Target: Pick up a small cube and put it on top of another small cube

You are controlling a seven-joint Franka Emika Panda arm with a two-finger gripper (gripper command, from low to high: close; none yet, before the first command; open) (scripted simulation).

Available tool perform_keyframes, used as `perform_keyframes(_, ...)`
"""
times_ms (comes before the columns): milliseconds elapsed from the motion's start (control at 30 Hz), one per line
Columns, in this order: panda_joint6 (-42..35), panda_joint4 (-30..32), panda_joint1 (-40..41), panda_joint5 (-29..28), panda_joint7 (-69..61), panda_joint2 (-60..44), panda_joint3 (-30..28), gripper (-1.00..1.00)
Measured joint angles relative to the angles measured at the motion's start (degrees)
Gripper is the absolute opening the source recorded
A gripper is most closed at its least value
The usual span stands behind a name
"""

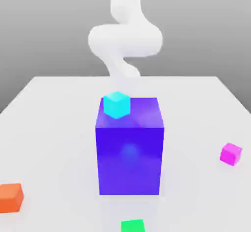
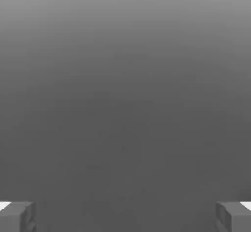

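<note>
Pale, smooth tabletop [image 1: 59, 108] runs back to a straight far edge, with a grey graded background [image 1: 44, 30] behind it. Items are listed from the exterior view's left to its right.

Orange cube [image 1: 10, 198]: at the near left, cut off by the picture's edge; a side face shows on its right.

Cyan cube [image 1: 116, 104]: appears to sit on top of the large blue box [image 1: 130, 160], toward that top's left side; contact cannot be confirmed. It is turned with a vertical edge toward the viewer, two side faces and the top showing. All edges look about equal, so neither axis is longer.

Blue box: mid-table, upright, front face nearly square to the view, standing between the arm [image 1: 125, 40] and the near part of the table. It is the main obstruction. Lower arm fades white into the tabletop behind it.

Green cube [image 1: 133, 226]: in front of the box, slightly rotated, lower part cut off.

Magenta cube [image 1: 231, 154]: well apart at the right, turned cornerwise.

Which small cube is to be lifted cannot be told; all four are located above.

Gripper [image 2: 125, 216]: wide open in the hand view, empty, its fingertips partly cut off.
</note>
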State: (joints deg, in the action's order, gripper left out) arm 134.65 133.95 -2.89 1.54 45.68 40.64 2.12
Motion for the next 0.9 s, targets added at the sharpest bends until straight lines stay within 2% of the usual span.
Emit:
perform_keyframes(300,10.4,7.9,-9.7,3.7,0.8,-18.6,10.5,0.0)
perform_keyframes(500,17.4,13.1,-15.4,2.1,4.3,-31.0,18.6,0.0)
perform_keyframes(633,22.0,16.6,-20.3,-3.2,9.7,-39.8,22.8,0.0)
perform_keyframes(733,25.2,19.0,-25.5,-9.7,15.5,-46.7,22.6,0.0)
perform_keyframes(900,32.4,17.6,-34.0,-20.8,24.1,-57.3,13.1,0.0)
